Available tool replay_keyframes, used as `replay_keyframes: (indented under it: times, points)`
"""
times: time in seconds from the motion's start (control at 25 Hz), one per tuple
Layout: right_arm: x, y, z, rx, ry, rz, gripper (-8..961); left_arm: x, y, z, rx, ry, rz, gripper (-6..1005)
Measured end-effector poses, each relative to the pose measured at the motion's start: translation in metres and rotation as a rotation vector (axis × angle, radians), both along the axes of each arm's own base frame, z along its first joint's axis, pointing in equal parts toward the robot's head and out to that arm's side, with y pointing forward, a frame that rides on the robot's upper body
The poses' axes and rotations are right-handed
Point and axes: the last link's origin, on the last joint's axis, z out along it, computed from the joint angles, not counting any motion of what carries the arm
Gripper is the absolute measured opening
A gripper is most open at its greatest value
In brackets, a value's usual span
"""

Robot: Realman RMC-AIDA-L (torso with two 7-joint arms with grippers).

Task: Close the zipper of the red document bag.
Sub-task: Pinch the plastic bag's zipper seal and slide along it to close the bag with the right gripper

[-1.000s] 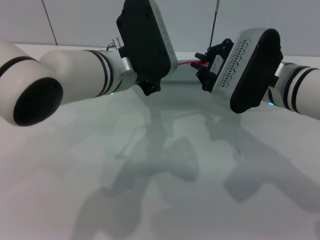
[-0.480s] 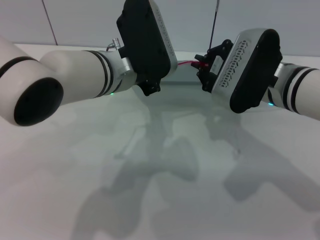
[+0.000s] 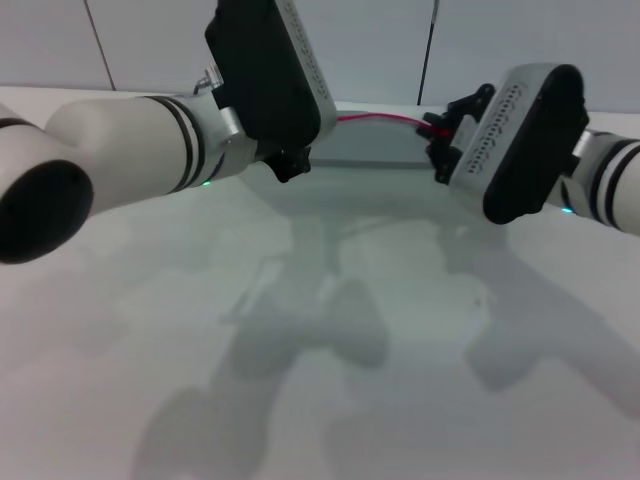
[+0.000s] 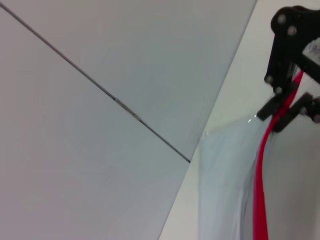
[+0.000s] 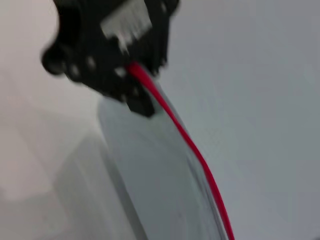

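The zipper (image 3: 378,119) is seen in the head view as a thin bright red strip along the far edge of the pale blue-grey document bag (image 3: 370,147), stretched between the two grippers near the back of the white surface (image 3: 330,400). In the left wrist view the strip (image 4: 260,190) is shown as a narrow, slightly curved red line, and in the right wrist view (image 5: 190,145) it curves along the pouch's edge. The bag itself is a flat pouch of translucent pale blue-grey plastic (image 4: 225,190); its smooth, faintly glossy sheet (image 5: 155,185) is held raised off the surface along the zipper edge, close before the pale wall (image 3: 380,40).

The zipper's right end is gripped by the right gripper (image 3: 437,135), whose black fingers (image 4: 282,107) are closed on the red strip where it ends. The left end of the zipper is taken by the left gripper (image 3: 285,165), which appears in the right wrist view (image 5: 125,75) with the red strip emerging from between its dark fingers, pinched narrowly on it. Both arms are extended forward over the surface, the left from the left side and the right from the right, with soft shadows cast below them.
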Motion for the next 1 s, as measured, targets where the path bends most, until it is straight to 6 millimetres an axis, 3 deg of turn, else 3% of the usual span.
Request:
replay_keyframes:
  times: [0.68,1.0]
  points:
    - [0.041,0.025,0.031,0.148,0.01,-0.11,87,-0.006,-0.021,0.023,0.042,-0.039,0.022,143]
    - [0.049,0.031,0.042,0.196,0.001,-0.126,89,-0.009,-0.025,0.025,0.047,-0.044,0.035,147]
